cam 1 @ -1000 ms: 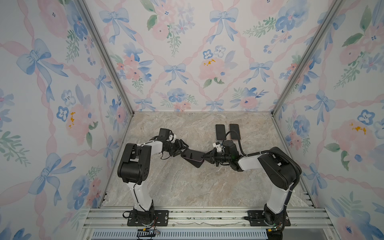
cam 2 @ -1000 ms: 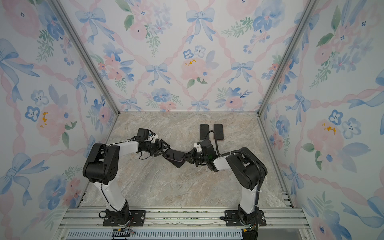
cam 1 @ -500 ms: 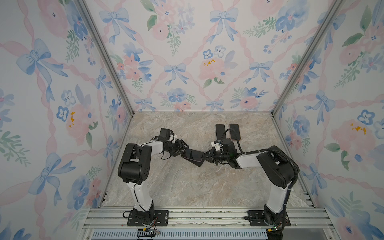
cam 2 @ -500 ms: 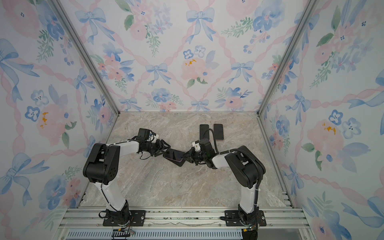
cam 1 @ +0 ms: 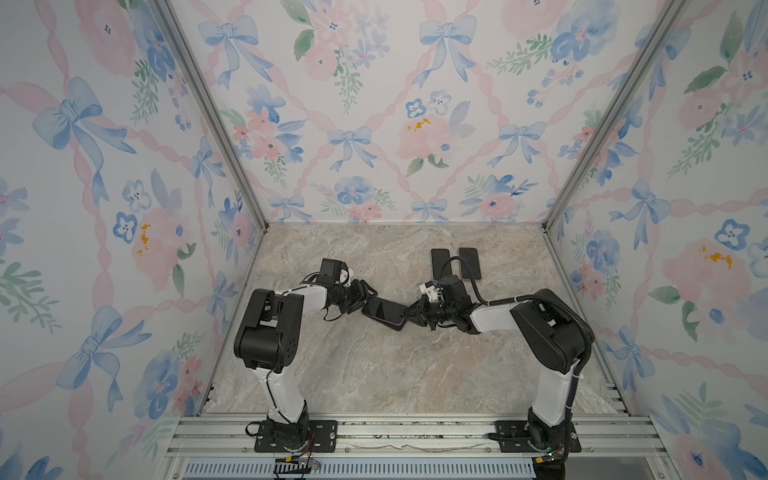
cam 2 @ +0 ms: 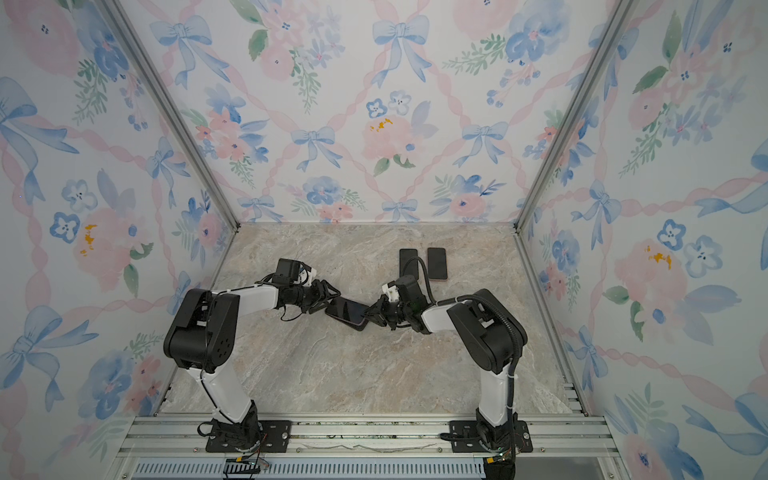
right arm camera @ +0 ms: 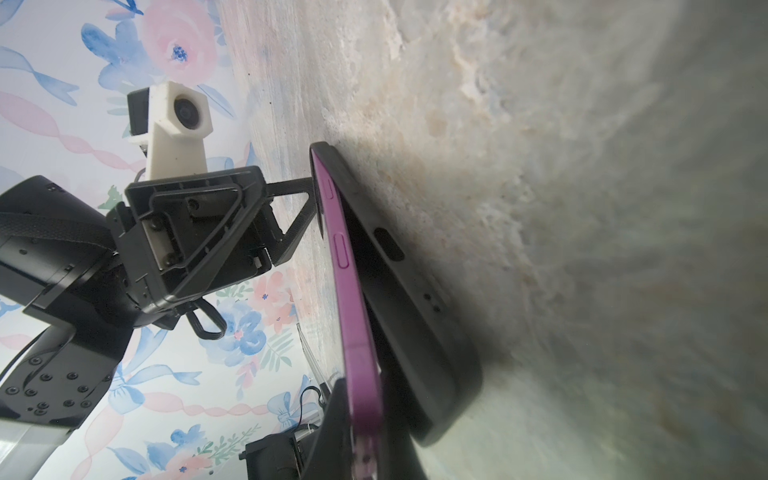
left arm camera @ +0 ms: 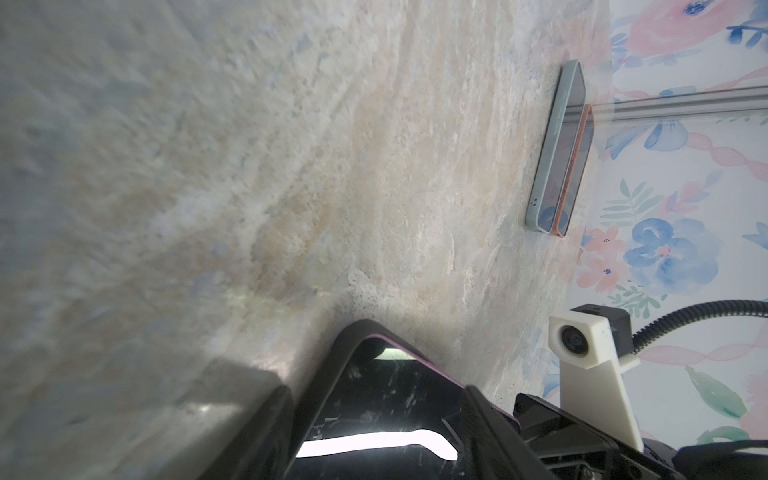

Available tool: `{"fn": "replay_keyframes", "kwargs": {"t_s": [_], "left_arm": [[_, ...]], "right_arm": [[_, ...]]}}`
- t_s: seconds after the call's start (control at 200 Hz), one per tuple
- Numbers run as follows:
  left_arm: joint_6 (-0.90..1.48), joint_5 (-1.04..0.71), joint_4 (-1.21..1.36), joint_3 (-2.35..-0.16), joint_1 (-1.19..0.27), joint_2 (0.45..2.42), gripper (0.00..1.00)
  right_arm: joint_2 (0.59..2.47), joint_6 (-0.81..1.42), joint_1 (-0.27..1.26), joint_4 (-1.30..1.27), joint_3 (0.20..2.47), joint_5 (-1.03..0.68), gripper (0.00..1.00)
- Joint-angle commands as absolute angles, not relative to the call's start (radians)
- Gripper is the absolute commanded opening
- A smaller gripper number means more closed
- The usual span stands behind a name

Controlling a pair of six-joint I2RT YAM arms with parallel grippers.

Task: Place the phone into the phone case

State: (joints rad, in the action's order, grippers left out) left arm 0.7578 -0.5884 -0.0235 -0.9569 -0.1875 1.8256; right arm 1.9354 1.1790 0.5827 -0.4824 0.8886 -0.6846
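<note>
Two spare phones, one in a grey-green cover [left arm camera: 555,137] and one edged in orange [left arm camera: 579,166], lay flat and side by side on the desk [cam 1: 374,374] near the back wall. They were close behind the right gripper, and nothing on the desk stood between them and the arms.

The black phone case [right arm camera: 415,332] lay low on the desk between the two arms. Whether it touched the desk along its whole length could not be told. The purple-edged phone [right arm camera: 359,332] sat over it with its screen up, not fully in. The phone's end towards the left arm met the case, while the end towards the right arm was tilted up, clear of the case's rim.

The left jaws stood part open at the case's end. The right jaws were almost closed, pinching the raised end of the phone.
</note>
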Motion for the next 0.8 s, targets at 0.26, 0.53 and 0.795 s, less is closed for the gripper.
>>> {"fn": "replay_keyframes", "kwargs": {"t_s": [0.26, 0.53, 0.795], "left_arm": [[0.805, -0.683, -0.041, -0.871, -0.26, 1.784, 0.65], [0.85, -0.697, -0.018, -0.818, -0.326, 1.698, 0.62], [0.901, -0.693, 0.02, -0.718, -0.387, 1.601, 0.6]], "right_arm": [[2.007, 1.112, 0.618, -0.244, 0.917, -0.616, 0.0], [1.996, 1.051, 0.624, -0.152, 0.944, -0.603, 0.0], [1.959, 0.986, 0.623, -0.066, 0.936, -0.583, 0.02]]}}
